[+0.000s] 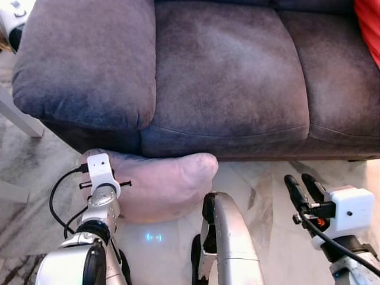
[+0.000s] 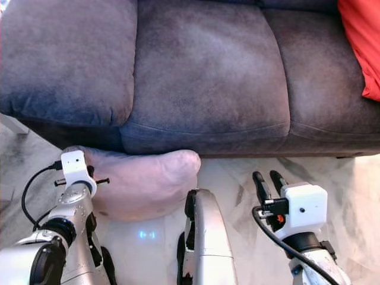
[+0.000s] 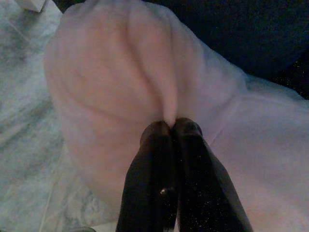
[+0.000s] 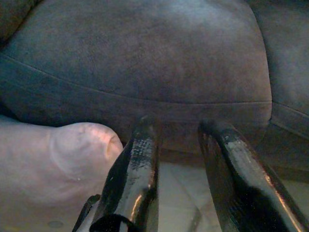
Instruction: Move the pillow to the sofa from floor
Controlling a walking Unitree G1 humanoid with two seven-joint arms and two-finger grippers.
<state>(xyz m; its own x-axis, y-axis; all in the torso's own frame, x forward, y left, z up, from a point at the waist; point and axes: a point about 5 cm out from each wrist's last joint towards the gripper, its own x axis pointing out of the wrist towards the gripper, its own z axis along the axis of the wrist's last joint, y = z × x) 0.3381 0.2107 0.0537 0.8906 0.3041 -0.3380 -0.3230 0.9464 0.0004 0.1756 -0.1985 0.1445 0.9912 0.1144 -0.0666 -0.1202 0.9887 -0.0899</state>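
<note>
Left end effector (image 3: 171, 126): fingers pressed together on a pinched fold of the pink pillow (image 1: 163, 181); grasp is on fabric, not on the pillow's bulk. Pillow lies on the floor (image 1: 261, 196), directly ahead of this end effector, its far edge tucked against the base of the sofa (image 1: 231, 77) and partly under the overhang of the armrest (image 1: 83, 59).

Right end effector (image 1: 304, 189): fingers spread apart, holding nothing, hovering above bare floor. The pillow's rounded end sits off to its inner side, well apart from it; open floor lies between the two.

Edges: sofa front runs straight across just beyond both end effectors. The seat cushion's front lip (image 4: 145, 104) stands above and beyond the right fingers. Seat cushions beyond that lip are broad, flat and uncovered. A red cushion (image 2: 361, 41) rests at the far corner of the sofa, outward of the right end effector.

Surface: pale marbled floor, glossy, with a small blue glint (image 1: 154, 237) near the robot's body. Sofa is dark grey-brown suede-like fabric.
</note>
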